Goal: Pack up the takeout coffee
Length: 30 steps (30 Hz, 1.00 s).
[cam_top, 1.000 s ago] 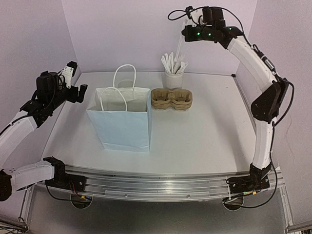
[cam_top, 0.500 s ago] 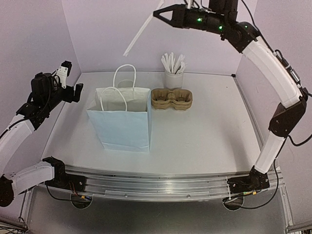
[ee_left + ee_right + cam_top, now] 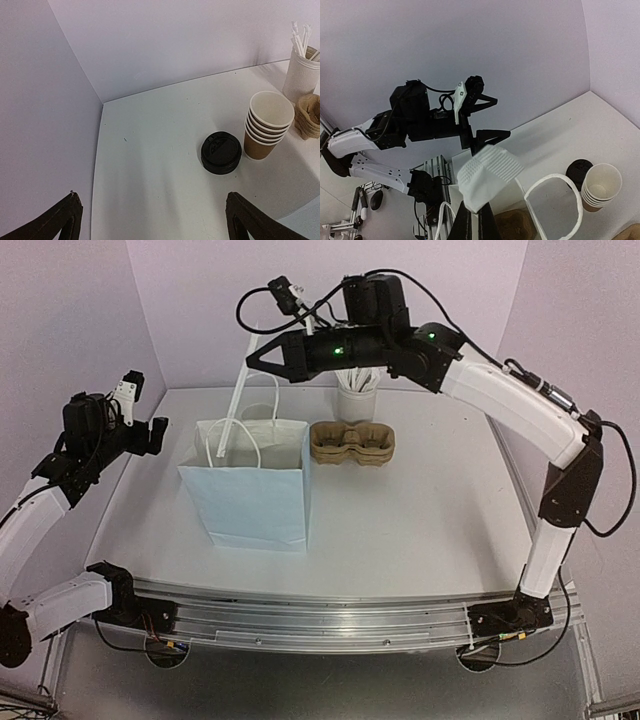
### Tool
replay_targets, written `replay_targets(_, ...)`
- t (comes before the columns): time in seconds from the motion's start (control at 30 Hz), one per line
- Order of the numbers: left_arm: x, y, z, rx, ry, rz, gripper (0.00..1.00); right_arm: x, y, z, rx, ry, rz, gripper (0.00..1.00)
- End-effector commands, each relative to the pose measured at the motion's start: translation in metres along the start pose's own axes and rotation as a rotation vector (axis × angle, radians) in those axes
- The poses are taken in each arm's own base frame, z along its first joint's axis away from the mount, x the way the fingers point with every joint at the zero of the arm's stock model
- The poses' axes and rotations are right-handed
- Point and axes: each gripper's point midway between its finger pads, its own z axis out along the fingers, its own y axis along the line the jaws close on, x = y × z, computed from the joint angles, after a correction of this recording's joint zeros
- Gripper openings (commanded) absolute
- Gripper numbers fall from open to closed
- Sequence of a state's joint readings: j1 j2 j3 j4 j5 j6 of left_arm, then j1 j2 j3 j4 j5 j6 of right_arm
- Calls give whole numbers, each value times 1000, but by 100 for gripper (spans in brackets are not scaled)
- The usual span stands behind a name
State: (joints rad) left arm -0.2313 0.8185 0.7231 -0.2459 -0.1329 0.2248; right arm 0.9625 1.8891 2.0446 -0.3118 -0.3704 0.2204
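My right gripper (image 3: pixel 250 362) is shut on a white paper-wrapped straw (image 3: pixel 238 395) and holds it tilted above the open top of the white paper bag (image 3: pixel 255 485). In the right wrist view the straw's crimped wrapper end (image 3: pixel 487 180) sticks out from the closed fingers (image 3: pixel 464 225), above the bag's mouth (image 3: pixel 547 205). A brown shape (image 3: pixel 515 225) lies inside the bag; I cannot tell what it is. No lidded coffee cup shows. My left gripper (image 3: pixel 155 432) is open and empty, left of the bag, above the table (image 3: pixel 152 205).
A nested stack of kraft cups (image 3: pixel 267 125) and a pile of black lids (image 3: pixel 221 151) sit behind the bag. A white cup of wrapped straws (image 3: pixel 357 400) and stacked brown cup carriers (image 3: pixel 352 442) stand at the back. Walls close in on three sides.
My right arm has swung from the back right corner leftward and down, carrying the straw to above the bag. My left gripper has drawn back slightly to the left.
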Motion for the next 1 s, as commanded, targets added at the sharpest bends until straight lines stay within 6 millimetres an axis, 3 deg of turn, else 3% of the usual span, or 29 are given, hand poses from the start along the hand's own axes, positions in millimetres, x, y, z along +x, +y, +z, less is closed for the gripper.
replay_targets(0.0,-5,2,-3,4,-18,-30,100,9,-13,32,26,7,-53,0)
replay_targets(0.2,-3,6,-4,-9,-15,-31,99,53,-23,59,39,127,-65,2)
replay_targets(0.27,-2,6,-3,-9,-11,-33,100,57,-23,62,47,143,-75,13)
replay_targets(0.4,-1,5,-2,-8,-10,-32,100,47,-20,63,43,125,-97,44)
replay_targets(0.6,0,6,-2,-10,-10,-34,99,14,-4,53,22,50,-103,53)
replay_targets(0.7,2,7,-2,-16,-6,-41,100,-16,12,34,9,-15,-99,56)
replay_targets(0.8,5,14,-1,-48,0,-75,100,-42,9,5,79,-80,-81,58)
replay_targets(0.9,5,23,-1,-81,-18,-141,100,-55,-26,-33,251,-132,-27,59)
replay_targets(0.97,6,29,0,-99,-35,-197,100,-50,-71,-71,431,-153,36,59)
